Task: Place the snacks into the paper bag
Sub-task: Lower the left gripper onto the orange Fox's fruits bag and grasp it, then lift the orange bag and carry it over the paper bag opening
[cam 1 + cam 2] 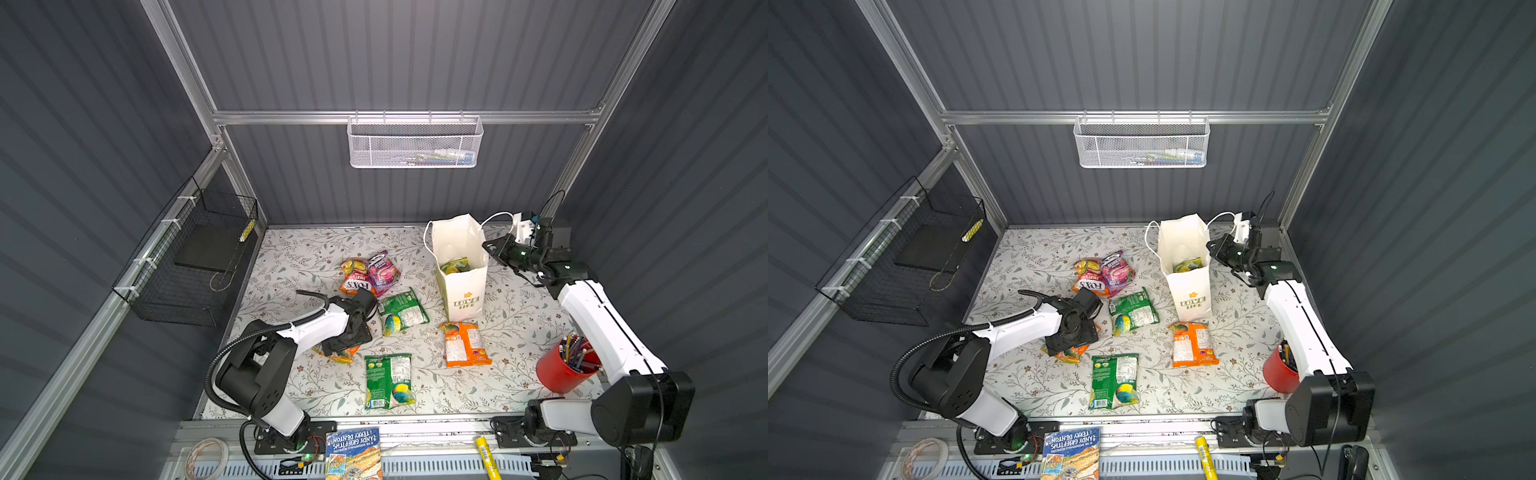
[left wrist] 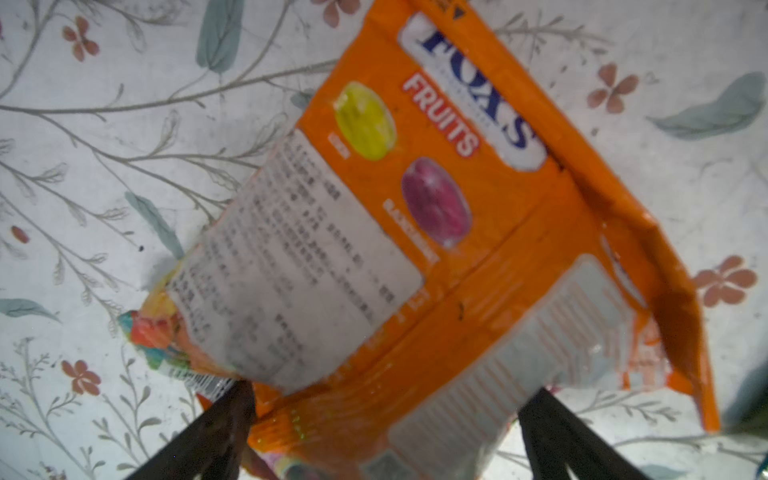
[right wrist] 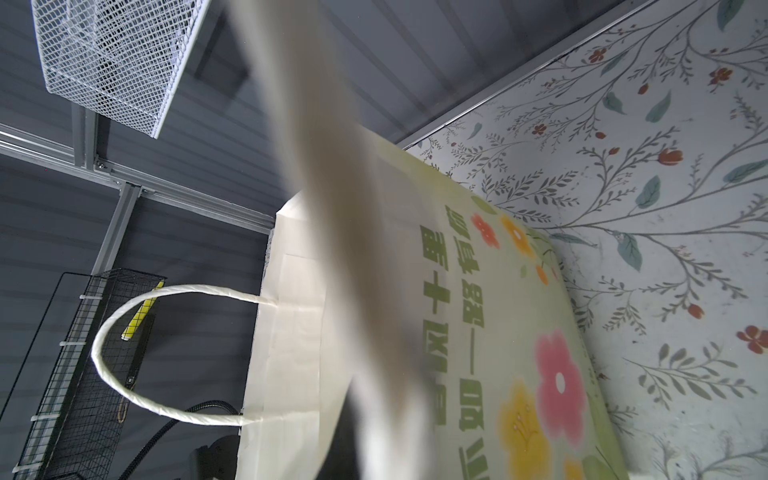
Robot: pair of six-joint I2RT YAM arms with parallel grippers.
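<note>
My left gripper (image 2: 392,390), spread, straddles the crinkly orange foil packet (image 2: 457,208) beneath it. My right gripper (image 1: 490,246) pinches the white paper bag (image 1: 463,286).

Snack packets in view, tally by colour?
Orange packets: 3
Green packets: 3, one inside the paper bag
Magenta packet: 1
Total: 7

The white tabletop printed with leafy twigs (image 1: 291,257) carries an upright white paper carrier bag (image 1: 463,291), a red pencil cup (image 1: 561,374) and flat foil packets. An orange FOX'S packet (image 1: 355,278) touches a magenta packet (image 1: 384,270). A green packet (image 1: 403,311), an orange packet (image 1: 464,344) and a frontmost green packet (image 1: 388,380) lie apart, and a half-hidden orange packet (image 1: 340,355) lies further left.
</note>
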